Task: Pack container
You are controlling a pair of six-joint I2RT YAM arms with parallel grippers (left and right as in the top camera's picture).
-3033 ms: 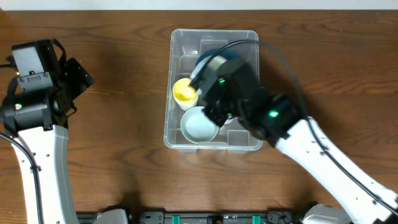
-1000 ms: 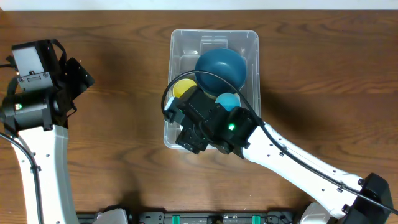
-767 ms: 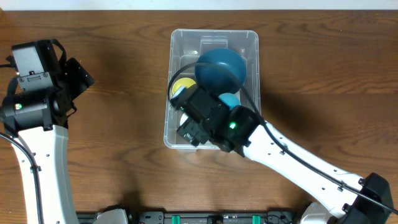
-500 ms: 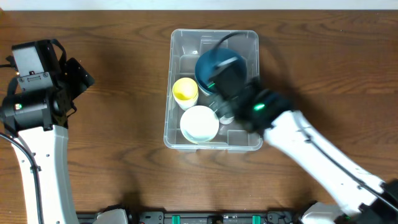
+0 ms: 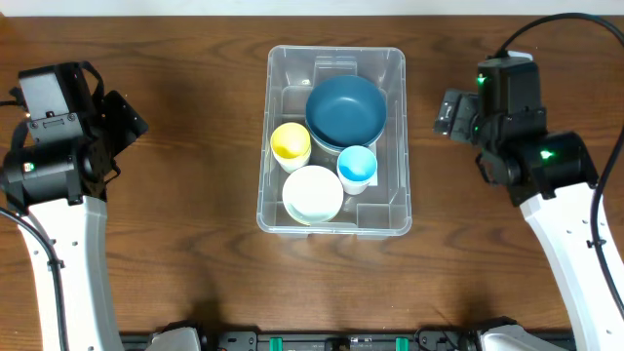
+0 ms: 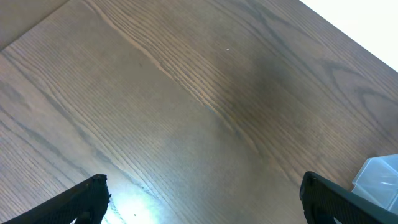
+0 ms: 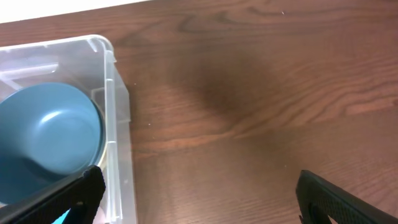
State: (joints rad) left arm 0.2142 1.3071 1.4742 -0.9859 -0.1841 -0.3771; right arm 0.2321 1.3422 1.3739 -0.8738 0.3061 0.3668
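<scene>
The container (image 5: 263, 175), a large clear plastic bin, sits mid-table. Inside it are a dark blue bowl (image 5: 344, 110), a yellow cup (image 5: 290, 142), a white bowl (image 5: 313, 193) and a light blue cup (image 5: 357, 166). My right gripper (image 5: 450, 114) hovers to the right of the container, open and empty. In the right wrist view, the right gripper (image 7: 199, 196) has bare wood between its fingers, with the container's rim (image 7: 115, 93) and the blue bowl (image 7: 50, 137) on the left. My left gripper (image 5: 127, 122) is far left, open; the left gripper (image 6: 205, 199) spans bare table.
Brown wooden table all around. A corner of the container (image 6: 379, 177) shows at the right edge of the left wrist view. The table's far edge runs along the top of the overhead view.
My right arm has pulled up out of the container and swung away to its right side. The white bowl and light blue cup now show uncovered. The left arm has not moved.
</scene>
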